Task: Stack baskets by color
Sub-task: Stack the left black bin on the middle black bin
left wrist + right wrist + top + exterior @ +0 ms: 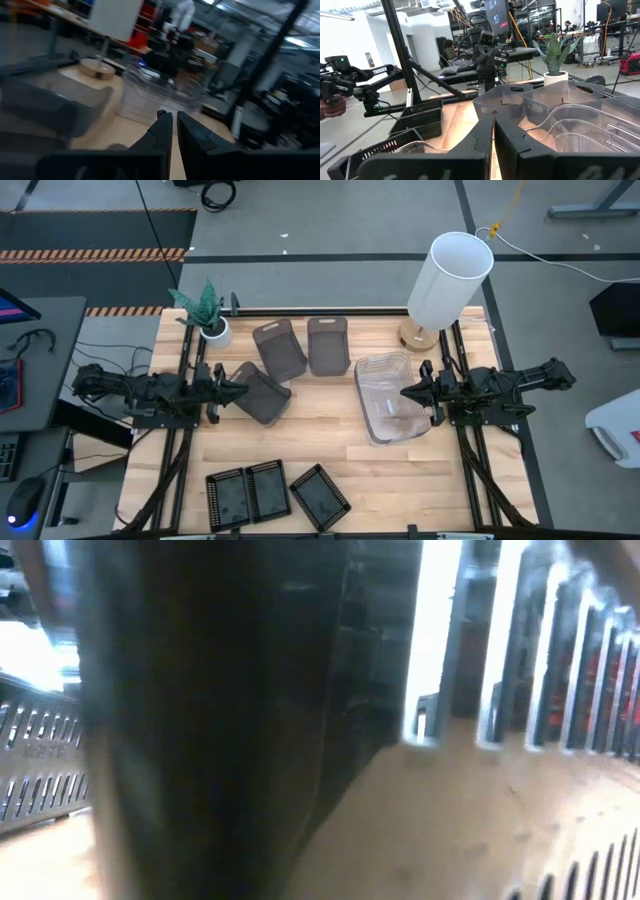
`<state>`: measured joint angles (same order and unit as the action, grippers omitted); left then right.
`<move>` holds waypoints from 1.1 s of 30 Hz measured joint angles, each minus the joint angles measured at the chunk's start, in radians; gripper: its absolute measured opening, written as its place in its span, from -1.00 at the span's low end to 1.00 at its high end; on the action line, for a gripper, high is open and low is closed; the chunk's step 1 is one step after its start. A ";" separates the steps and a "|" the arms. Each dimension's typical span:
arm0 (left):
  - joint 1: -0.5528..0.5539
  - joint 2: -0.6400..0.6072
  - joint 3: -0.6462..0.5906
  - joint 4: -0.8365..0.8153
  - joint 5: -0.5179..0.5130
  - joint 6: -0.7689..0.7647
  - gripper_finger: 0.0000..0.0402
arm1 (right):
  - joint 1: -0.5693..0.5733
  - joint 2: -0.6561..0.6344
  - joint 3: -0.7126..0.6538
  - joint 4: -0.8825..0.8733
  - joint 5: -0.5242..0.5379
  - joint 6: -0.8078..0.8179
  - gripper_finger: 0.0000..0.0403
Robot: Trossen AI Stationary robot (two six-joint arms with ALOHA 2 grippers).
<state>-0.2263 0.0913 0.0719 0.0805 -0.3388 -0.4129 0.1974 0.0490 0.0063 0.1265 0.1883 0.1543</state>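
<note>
Setting of the recording. A light wooden table (300, 430) stands on a grey concrete floor (330, 215) crossed by dark seams, with orange-and-black hazard striping (95, 253) at the upper left of the high view. A yellow cable (505, 215) and a white cable (560, 262) run across the floor. A dark side desk (40, 380) beside the table carries a computer mouse (25, 500). The right wrist view shows a workshop behind: white walls (357, 45), black frame posts (400, 55), workbenches (600, 32) and a monitor (497, 12). A seated person (449, 50) is visible far off.
</note>
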 joint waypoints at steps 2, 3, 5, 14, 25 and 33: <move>-0.002 0.000 0.000 -0.001 0.057 -0.012 -0.87 | 0.000 0.000 0.000 0.000 0.000 0.000 -0.89; -0.002 0.000 0.000 0.005 0.084 -0.050 -0.88 | 0.000 0.000 0.000 0.000 0.000 0.000 -0.89; -0.002 0.010 0.009 0.014 0.135 -0.124 -0.91 | 0.000 0.000 0.000 0.000 0.000 0.000 -0.89; -0.074 0.289 0.256 -0.411 0.241 -0.267 -0.98 | 0.000 0.001 0.000 0.000 0.000 0.000 -0.89; -0.366 0.704 0.509 -0.726 0.353 -0.655 -0.98 | 0.000 0.001 0.000 0.001 0.000 0.000 -0.89; -0.537 0.898 0.623 -0.806 0.350 -0.885 -0.98 | 0.000 0.001 0.000 0.002 0.000 0.000 -0.89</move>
<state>-0.7637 0.9890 0.6952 -0.7251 0.0113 -1.2981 0.1970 0.0502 0.0063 0.1280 0.1883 0.1543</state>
